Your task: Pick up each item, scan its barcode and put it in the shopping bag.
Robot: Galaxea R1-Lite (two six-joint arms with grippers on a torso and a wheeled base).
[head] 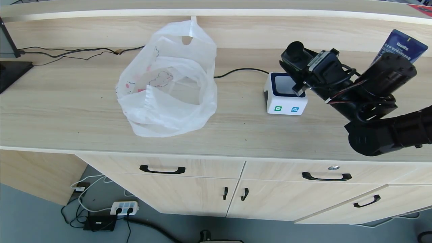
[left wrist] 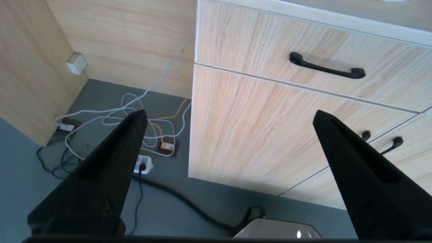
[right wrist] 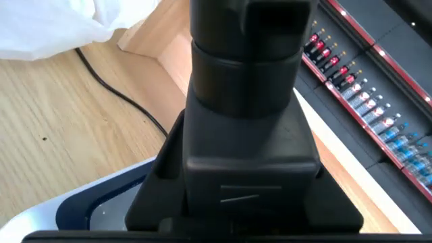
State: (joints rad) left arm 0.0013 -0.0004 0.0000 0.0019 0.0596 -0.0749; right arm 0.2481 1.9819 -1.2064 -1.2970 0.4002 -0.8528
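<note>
Head view: light wood counter (head: 67, 111), white shopping bag (head: 168, 101) slumped on it with its mouth open. The scanner (head: 287, 103), a white box with a dark blue top, sits at 3 o'clock from the bag, well apart. Its black cable (head: 239, 70) runs off at 10 o'clock toward the bag.

Right gripper (head: 297, 69) comes in from 3 o'clock and hangs right over the scanner's top. It is clamped narrow on a black item (head: 295, 50) whose round end points to 11 o'clock. Black on black, so the fingers are hard to pick out.

Right wrist view: black item (right wrist: 246, 101) close up, scanner (right wrist: 101, 202) under it, bag (right wrist: 67, 20) beyond.

Left wrist view: left gripper (left wrist: 229, 118) spread wide, holding nothing, in front of the drawers (left wrist: 304, 40) (above counter level).

A blue packet (head: 400, 45) stands at 2 o'clock from the scanner, partly behind the arm.
</note>
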